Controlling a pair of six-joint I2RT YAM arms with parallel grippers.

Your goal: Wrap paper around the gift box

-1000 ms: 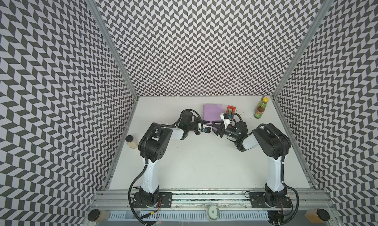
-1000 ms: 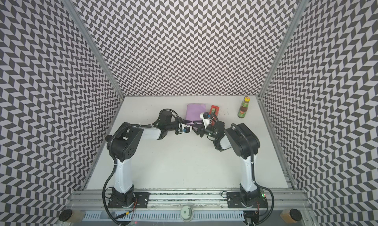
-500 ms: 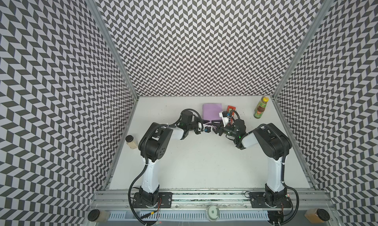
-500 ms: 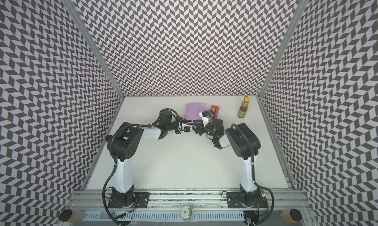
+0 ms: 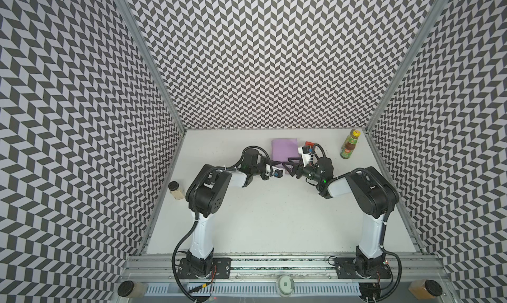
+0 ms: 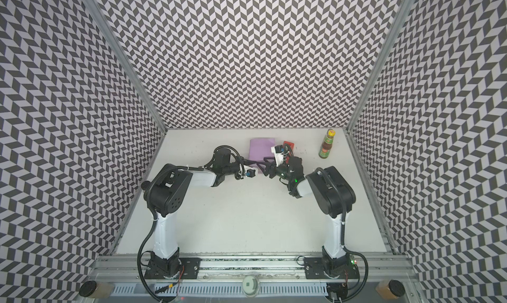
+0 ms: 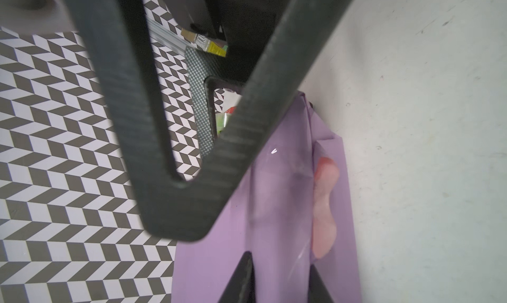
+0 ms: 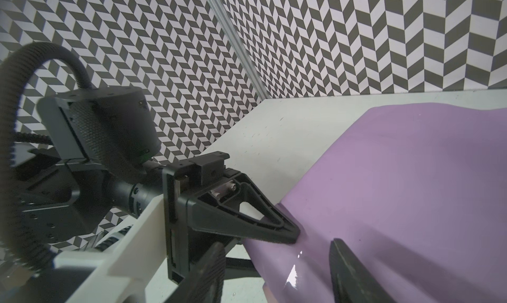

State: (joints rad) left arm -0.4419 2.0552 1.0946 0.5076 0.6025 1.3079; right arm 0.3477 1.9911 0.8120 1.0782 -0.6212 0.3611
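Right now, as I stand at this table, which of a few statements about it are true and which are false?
1. The paper shows a lilac face upward. True.
2. The sauce bottle lies on its side. False: it stands upright near the far right corner.
3. The red tape dispenser sits beside the paper. True.
4. The right gripper is clamped shut. False: its jaws stand open at the paper's near edge.
5. The spice jar stands by the right wall. False: it is by the left wall.
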